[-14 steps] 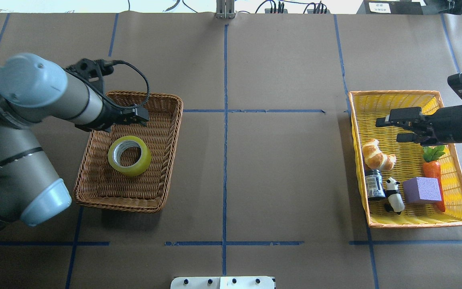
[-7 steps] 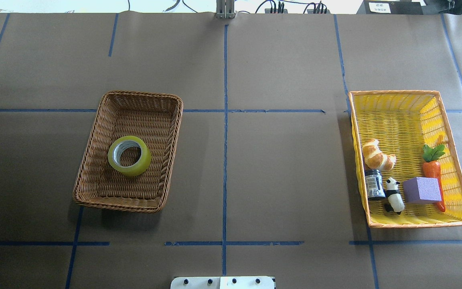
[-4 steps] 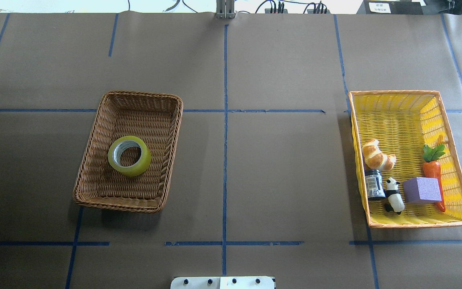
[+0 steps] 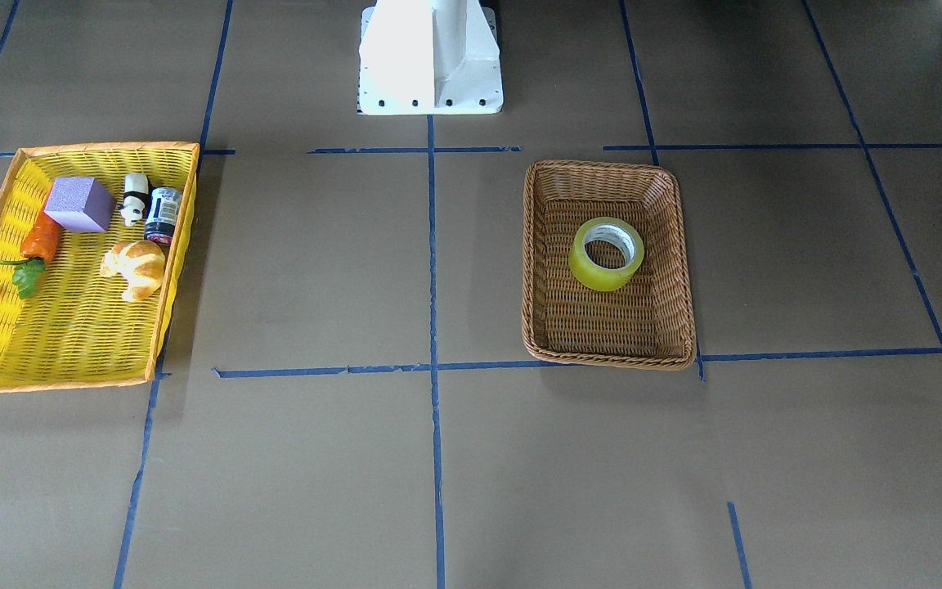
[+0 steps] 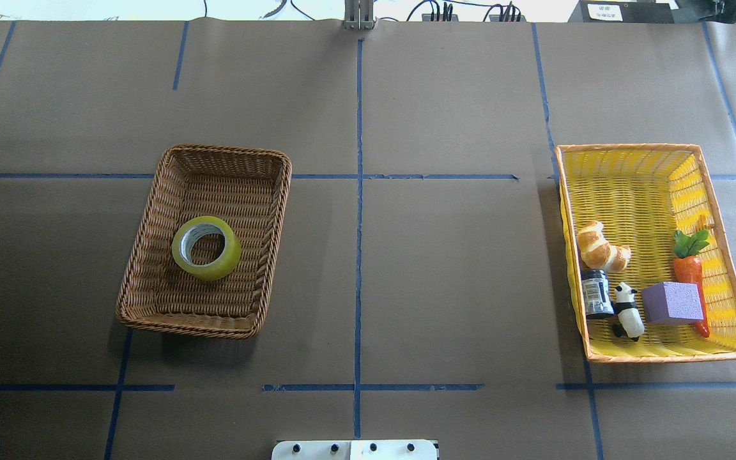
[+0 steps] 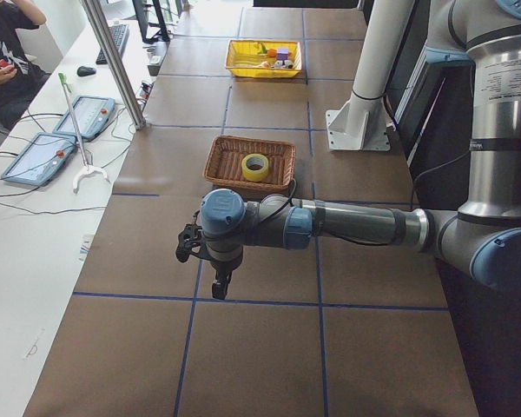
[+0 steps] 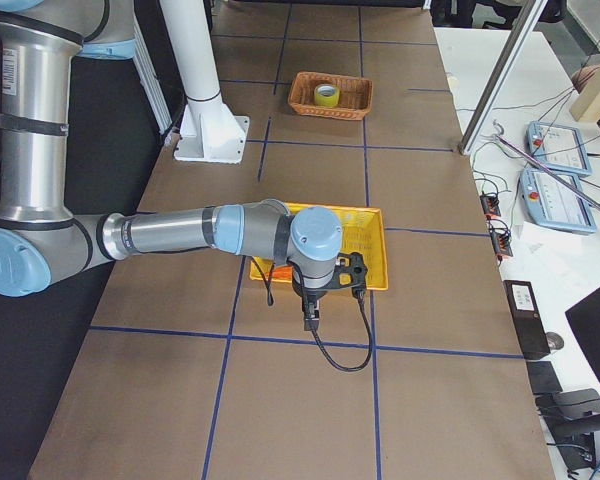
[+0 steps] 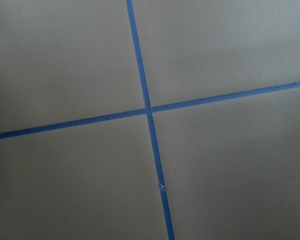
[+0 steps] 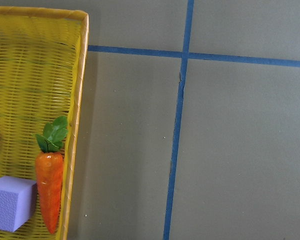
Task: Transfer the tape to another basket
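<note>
The tape (image 5: 206, 248) lies flat in the wicker basket (image 5: 276, 217), its hole facing up. It sits near the middle of the basket floor, apart from all four walls, and nothing else is in there with it. The wicker basket stands on the brown tabletop (image 5: 444, 268) on my left side.

Well apart from it, on my right side, stands the yellow basket (image 5: 623, 185). It holds a croissant (image 5: 601, 247), a dark jar (image 5: 595, 294), a small panda (image 5: 627, 310), a purple block (image 5: 673, 302) and a carrot (image 5: 689, 271). All five are gathered at the end nearer to me, and the far half of its floor is bare.

Neither of my arms shows in the overhead or front views. My left hand (image 6: 217, 287) appears only in the left side view. There it points down over the tabletop, well apart from the wicker basket and close to a blue line (image 6: 243, 299). Its wrist camera sees just a crossing of blue lines. I cannot tell whether that hand is open or closed.

My right hand (image 7: 310, 318) appears only in the right side view, pointing down just beside the yellow basket's rim. Its wrist camera catches the rim, the carrot and a corner of the purple block. I cannot tell its state either.
</note>
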Controlling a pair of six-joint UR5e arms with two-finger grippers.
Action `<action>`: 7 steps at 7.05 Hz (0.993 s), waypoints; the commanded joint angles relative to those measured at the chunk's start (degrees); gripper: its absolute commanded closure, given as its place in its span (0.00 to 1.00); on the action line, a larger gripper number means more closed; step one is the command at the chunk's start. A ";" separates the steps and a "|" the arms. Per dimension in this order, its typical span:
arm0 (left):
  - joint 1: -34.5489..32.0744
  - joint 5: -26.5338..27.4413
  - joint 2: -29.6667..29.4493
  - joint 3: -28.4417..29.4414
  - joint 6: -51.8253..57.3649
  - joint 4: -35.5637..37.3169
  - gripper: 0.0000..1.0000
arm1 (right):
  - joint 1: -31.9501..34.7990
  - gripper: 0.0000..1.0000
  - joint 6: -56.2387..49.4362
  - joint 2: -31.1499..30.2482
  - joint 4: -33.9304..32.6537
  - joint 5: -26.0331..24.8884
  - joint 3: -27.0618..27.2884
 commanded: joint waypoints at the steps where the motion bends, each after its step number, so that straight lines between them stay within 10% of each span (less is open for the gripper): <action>1: -0.09 -0.58 4.84 -6.06 0.16 -0.01 0.00 | -0.52 0.00 0.10 -0.10 0.35 0.10 -1.14; 7: 2.10 -0.41 6.12 -7.18 -7.83 -0.79 0.00 | -1.05 0.00 0.10 0.51 0.96 -0.16 -2.90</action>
